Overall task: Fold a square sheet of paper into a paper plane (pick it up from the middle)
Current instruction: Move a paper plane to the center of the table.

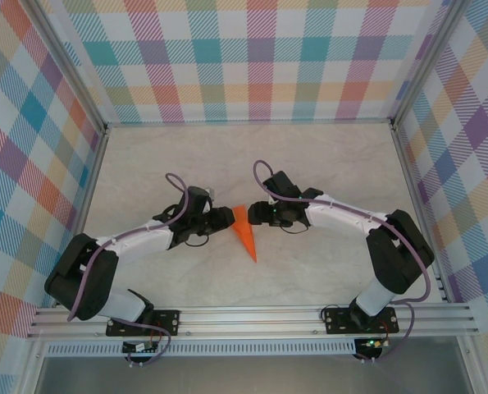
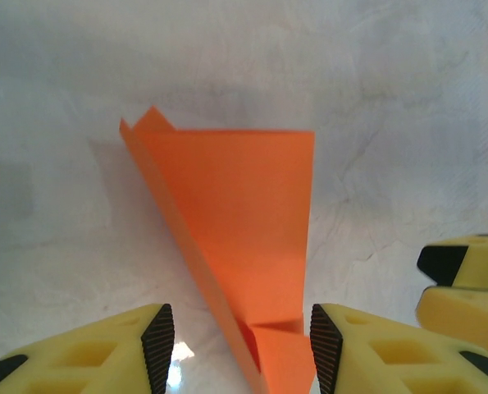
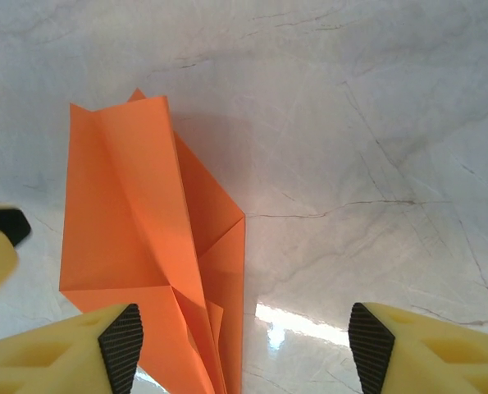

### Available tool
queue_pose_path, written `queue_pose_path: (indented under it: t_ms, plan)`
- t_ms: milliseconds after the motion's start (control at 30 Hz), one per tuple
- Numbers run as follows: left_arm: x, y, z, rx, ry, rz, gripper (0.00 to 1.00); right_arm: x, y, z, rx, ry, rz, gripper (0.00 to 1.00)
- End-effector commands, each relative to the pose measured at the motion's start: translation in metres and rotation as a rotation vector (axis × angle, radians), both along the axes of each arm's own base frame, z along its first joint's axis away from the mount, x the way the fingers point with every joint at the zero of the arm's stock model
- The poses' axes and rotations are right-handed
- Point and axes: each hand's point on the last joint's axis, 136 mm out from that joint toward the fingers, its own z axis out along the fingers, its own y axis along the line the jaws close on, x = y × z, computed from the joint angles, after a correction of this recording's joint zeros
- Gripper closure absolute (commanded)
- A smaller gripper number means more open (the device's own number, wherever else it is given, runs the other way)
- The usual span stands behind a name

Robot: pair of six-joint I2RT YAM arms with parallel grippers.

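You'll find the paper plane [image 1: 244, 232] lying flat on the pale marbled table [image 1: 334, 164] between the two arms, its sharp tip pointing toward the bases. Your left gripper [image 2: 242, 349] has its fingers spread, with part of the plane lying loose between the pads (a clear gap on one side). Your right gripper [image 3: 244, 345] is spread wider, the plane beside one pad [image 3: 122, 341], nothing pinched.
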Motion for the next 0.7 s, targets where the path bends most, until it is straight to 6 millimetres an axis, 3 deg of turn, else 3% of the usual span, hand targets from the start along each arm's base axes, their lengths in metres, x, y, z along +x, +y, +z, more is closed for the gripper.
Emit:
queue_pose_path:
  t_ms: [0, 167, 300, 467, 667]
  plan:
    - [-0.016, -0.01, -0.009, -0.025, 0.062, -0.013, 0.49, 0.0, -0.002, -0.005, 0.0, 0.006, -0.013, 0.27]
    - [-0.017, -0.011, -0.027, 0.015, 0.102, -0.008, 0.57, -0.002, 0.003, -0.01, 0.014, 0.025, 0.001, 0.2]
    - [-0.021, 0.001, -0.042, 0.079, 0.135, 0.024, 0.66, -0.004, 0.005, -0.012, 0.013, 0.042, 0.014, 0.2]
    - [-0.03, 0.014, -0.054, 0.129, 0.157, 0.043, 0.76, -0.014, 0.015, -0.013, 0.016, 0.063, 0.07, 0.28]
    - [-0.031, 0.015, -0.054, 0.128, 0.154, 0.044, 0.81, -0.034, 0.034, -0.019, -0.05, 0.047, 0.172, 0.38]
